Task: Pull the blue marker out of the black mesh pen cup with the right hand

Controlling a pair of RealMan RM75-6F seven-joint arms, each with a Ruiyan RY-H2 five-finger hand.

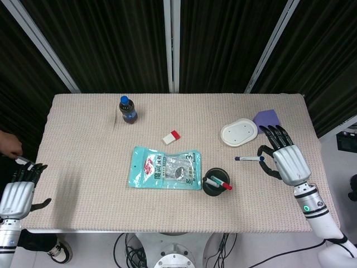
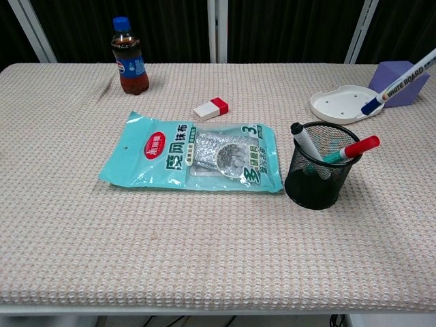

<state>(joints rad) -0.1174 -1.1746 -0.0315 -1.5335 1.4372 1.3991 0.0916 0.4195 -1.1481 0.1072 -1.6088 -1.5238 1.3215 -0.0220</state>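
Note:
My right hand [image 1: 283, 157] is raised to the right of the black mesh pen cup [image 1: 213, 183] and holds the blue marker [image 1: 249, 158] by its end. The marker is tilted in the air, clear of the cup, its blue cap pointing left. The chest view shows the marker [image 2: 402, 83] slanting in from the right edge above the white dish, with the hand itself out of frame. The cup [image 2: 317, 175] stands upright and still holds a red-capped marker [image 2: 353, 150] and a black one [image 2: 302, 138]. My left hand [image 1: 18, 190] hangs off the table's left edge with nothing in it.
A teal cloth packet [image 1: 164, 168] lies left of the cup. A white and red eraser [image 1: 171, 137], a cola bottle [image 1: 128, 109], a white oval dish [image 1: 239, 133] and a purple block [image 1: 266, 119] sit further back. A person's hand [image 1: 8, 146] shows at the left edge.

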